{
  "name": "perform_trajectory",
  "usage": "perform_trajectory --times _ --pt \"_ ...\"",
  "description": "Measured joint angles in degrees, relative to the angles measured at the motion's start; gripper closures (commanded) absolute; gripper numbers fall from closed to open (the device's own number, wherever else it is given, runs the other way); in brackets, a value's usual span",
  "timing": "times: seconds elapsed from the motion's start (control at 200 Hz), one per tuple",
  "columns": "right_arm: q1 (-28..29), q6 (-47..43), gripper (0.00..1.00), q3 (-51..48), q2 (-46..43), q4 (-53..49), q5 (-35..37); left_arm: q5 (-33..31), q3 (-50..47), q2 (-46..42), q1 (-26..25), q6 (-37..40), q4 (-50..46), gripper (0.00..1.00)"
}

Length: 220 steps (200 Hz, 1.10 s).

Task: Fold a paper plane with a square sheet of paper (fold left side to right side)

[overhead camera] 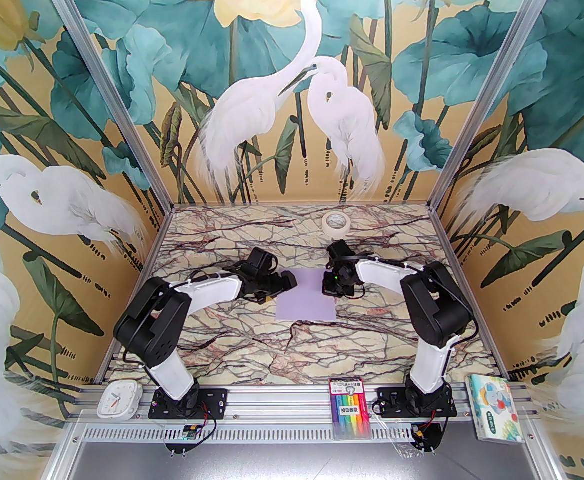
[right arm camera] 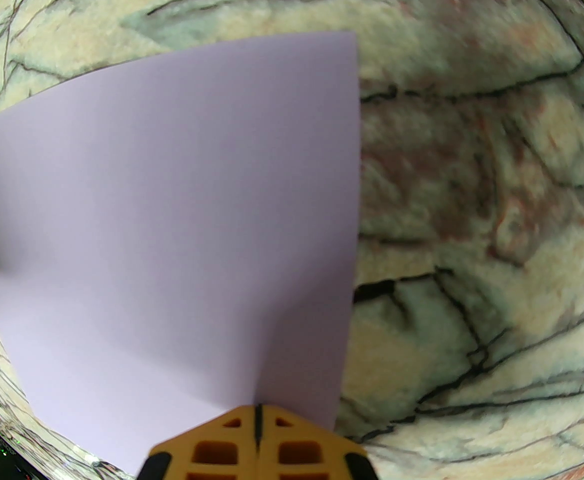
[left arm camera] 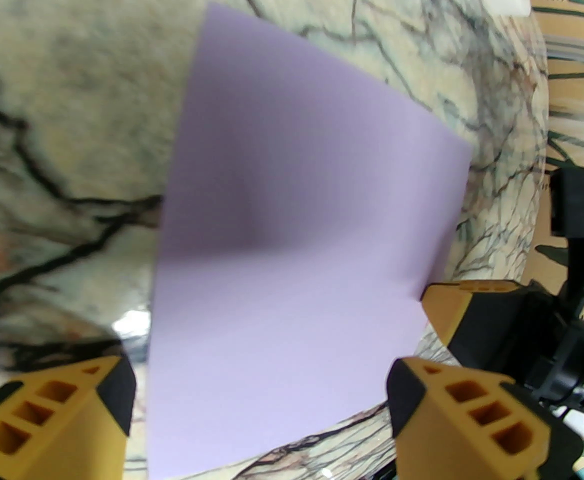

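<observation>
Tabletop of cream, dark-veined marble-look material (overhead camera: 221, 248) fills the lower middle of the overhead frame. Its smooth face is probably the main hazard, since a thin sheet could skate across it instead of hinging over. At the centre of that frame lies the square sheet of thin pale lavender paper (overhead camera: 306, 295), flat on the table between the two arms. The black left gripper with yellow ribbed fingertips (left arm camera: 256, 383) hovers over the sheet's left edge. Its jaws are spread wide at the bottom corners of the left wrist frame and it holds nothing. If it closes without getting under that edge, it will likely scrape or crumple the paper rather than lift it. The matching right gripper (right arm camera: 257, 418), at the bottom centre of the right wrist frame, has its fingertips pressed together to a thin seam, sitting at the sheet's right edge. Whether it nips any paper or merely bears down cannot be told. Should that anchor slip, the sheet may swing round and the left edge would land askew of the right one, leaving a slanted crease. The sheet itself is plain, unmarked and matte, with crisp straight edges and sharp corners. It shows no fold, only soft grey shadows from the arms.
</observation>
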Motion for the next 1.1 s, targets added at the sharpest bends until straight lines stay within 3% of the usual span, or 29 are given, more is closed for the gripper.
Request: perform_trajectory --times 0.31,0.825,1.1 --pt "-0.02 0.0 1.0 -0.26 0.0 0.55 -0.07 0.94 2.58 1.55 -3.1 0.63 -1.03 0.12" --pt "-0.02 0.0 1.0 -0.7 -0.17 1.38 -0.26 10.75 -0.15 0.63 -2.93 -4.04 19.17 0.11" --pt "-0.02 0.0 1.0 -0.92 -0.28 1.66 -0.28 12.07 2.82 6.01 -1.88 -2.99 22.36 0.1"
